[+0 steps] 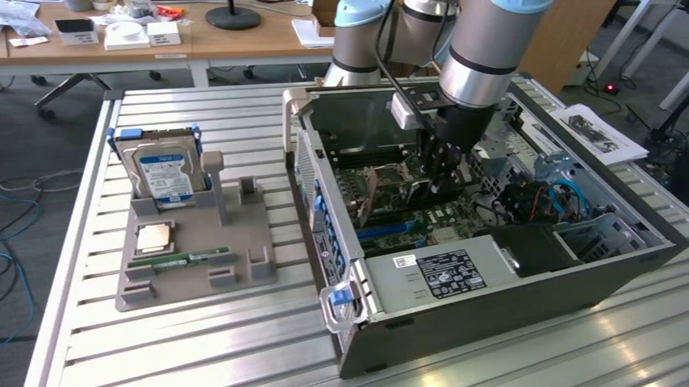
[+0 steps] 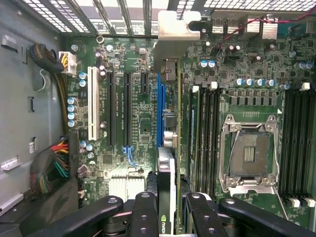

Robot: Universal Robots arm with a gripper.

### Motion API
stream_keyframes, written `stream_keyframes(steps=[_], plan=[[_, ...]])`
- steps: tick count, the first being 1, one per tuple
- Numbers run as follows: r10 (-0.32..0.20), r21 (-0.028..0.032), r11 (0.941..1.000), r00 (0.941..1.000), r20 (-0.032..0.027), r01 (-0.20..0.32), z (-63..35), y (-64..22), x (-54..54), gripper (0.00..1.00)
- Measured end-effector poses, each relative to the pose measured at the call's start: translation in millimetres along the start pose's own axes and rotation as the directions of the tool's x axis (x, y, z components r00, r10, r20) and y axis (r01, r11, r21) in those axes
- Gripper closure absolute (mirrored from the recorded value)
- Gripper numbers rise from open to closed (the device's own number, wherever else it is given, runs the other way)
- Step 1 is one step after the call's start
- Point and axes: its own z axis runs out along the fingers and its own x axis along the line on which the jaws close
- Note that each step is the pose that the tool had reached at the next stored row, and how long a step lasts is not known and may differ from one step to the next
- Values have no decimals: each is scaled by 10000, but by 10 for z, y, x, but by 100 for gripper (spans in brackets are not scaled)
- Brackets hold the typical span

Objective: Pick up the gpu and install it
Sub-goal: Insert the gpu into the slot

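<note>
My gripper (image 1: pixel 440 187) is lowered inside the open computer case (image 1: pixel 603 266), over the motherboard (image 2: pixel 138 123). It is shut on the gpu (image 2: pixel 167 173), a thin card seen edge-on between the two black fingers (image 2: pixel 145 210) of the gripper (image 2: pixel 170 200). The card runs along the blue slot (image 2: pixel 159 108), and its metal bracket (image 2: pixel 173 29) reaches the case's rear grille. In the exterior view the gpu (image 1: pixel 379 192) stands upright with its tan face showing, beside the gripper. Whether its edge is seated in the slot I cannot tell.
A grey holder (image 1: pixel 248 242) on the exterior view's left carries a blue-labelled hard drive (image 1: pixel 167 173), a square chip (image 1: pixel 154 236) and a green memory stick (image 1: pixel 177 260). Cable bundles (image 2: pixel 54 168) and the empty CPU socket (image 2: pixel 249 153) flank the slot. Case walls ring the gripper.
</note>
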Motion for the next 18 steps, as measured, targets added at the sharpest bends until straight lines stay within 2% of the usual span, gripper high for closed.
stream_keyframes(steps=[18], plan=[[-1,25,10000,10000,0,1,72,130,6,73]])
